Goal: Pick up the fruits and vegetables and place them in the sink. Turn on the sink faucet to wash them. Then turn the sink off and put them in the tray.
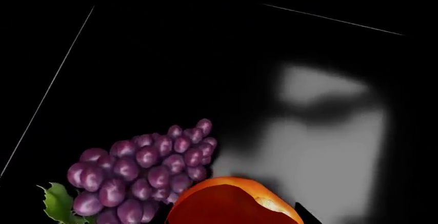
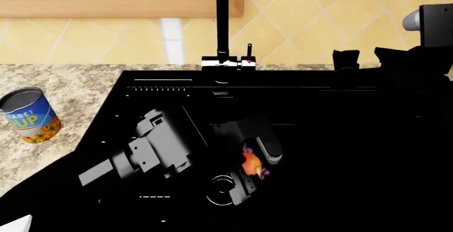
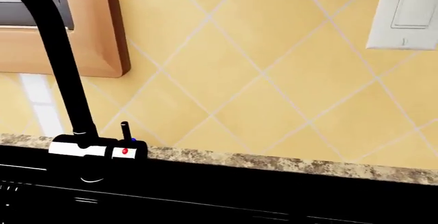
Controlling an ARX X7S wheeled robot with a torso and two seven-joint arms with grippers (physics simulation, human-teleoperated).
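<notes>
The black sink [image 2: 340, 136] fills the middle of the head view. My left gripper [image 2: 253, 165] reaches down into it, its fingers [image 2: 269, 149] on either side of the orange-red fruit [image 2: 251, 164]. In the left wrist view the fruit [image 1: 233, 206] sits right at the jaws, beside the purple grape bunch [image 1: 143, 175] lying on the basin floor. A bit of grape [image 2: 264, 173] shows by the fruit. The faucet [image 2: 223, 30] stands behind the sink, with its lever [image 2: 249, 54]; it also shows in the right wrist view [image 3: 65, 80]. My right gripper [image 2: 347, 57] hovers dark at the sink's back right.
A blue soup can [image 2: 28, 115] stands on the granite counter [image 2: 71, 83] left of the sink. A white corner [image 2: 14, 224] shows at the lower left edge. Yellow tiled wall [image 3: 260, 80] and a white outlet plate [image 3: 407, 14] stand behind.
</notes>
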